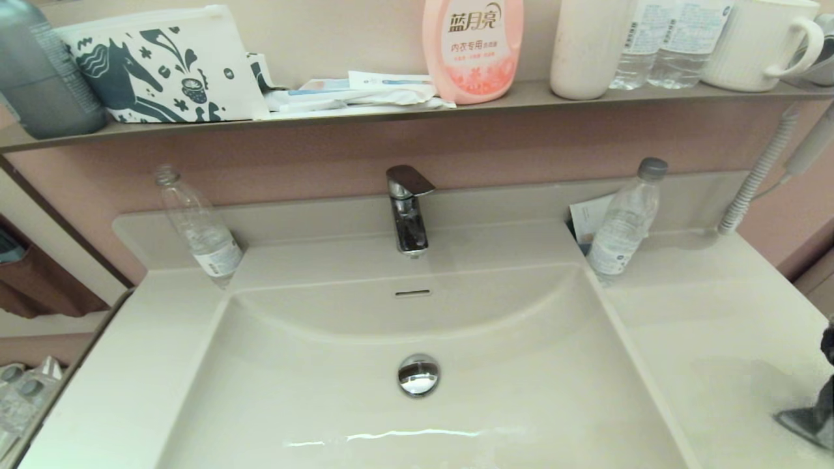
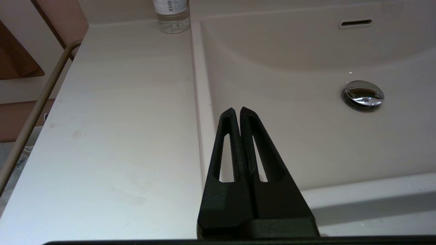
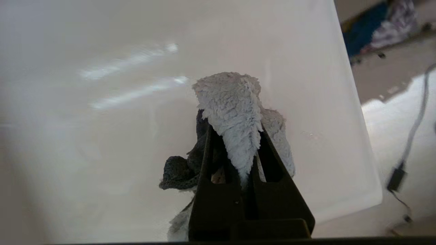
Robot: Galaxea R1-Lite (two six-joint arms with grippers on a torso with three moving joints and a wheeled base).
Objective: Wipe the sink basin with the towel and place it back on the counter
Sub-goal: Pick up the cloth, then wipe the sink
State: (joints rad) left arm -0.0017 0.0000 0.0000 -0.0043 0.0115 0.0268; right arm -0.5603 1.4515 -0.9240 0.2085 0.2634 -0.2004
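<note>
The cream-white sink basin (image 1: 326,404) fills the middle, with its chrome drain plug (image 1: 418,374) and overflow slot (image 1: 412,293). My right gripper (image 1: 827,391) is at the far right edge of the head view, over the counter (image 1: 710,326) to the right of the basin. It is shut on the towel (image 3: 235,102), whose pale grey-blue face bulges between the fingers while a dark grey fold (image 3: 177,173) hangs to one side. The towel (image 1: 805,422) hangs clear of the counter surface. My left gripper (image 2: 237,110) is shut and empty above the basin's left rim.
A chrome faucet (image 1: 407,208) stands behind the basin. Clear plastic bottles stand at the back left (image 1: 199,228) and back right (image 1: 624,221) of the counter. A shelf (image 1: 391,114) above holds a pink bottle, cups and a pouch. A coiled cord (image 1: 759,176) hangs at the right.
</note>
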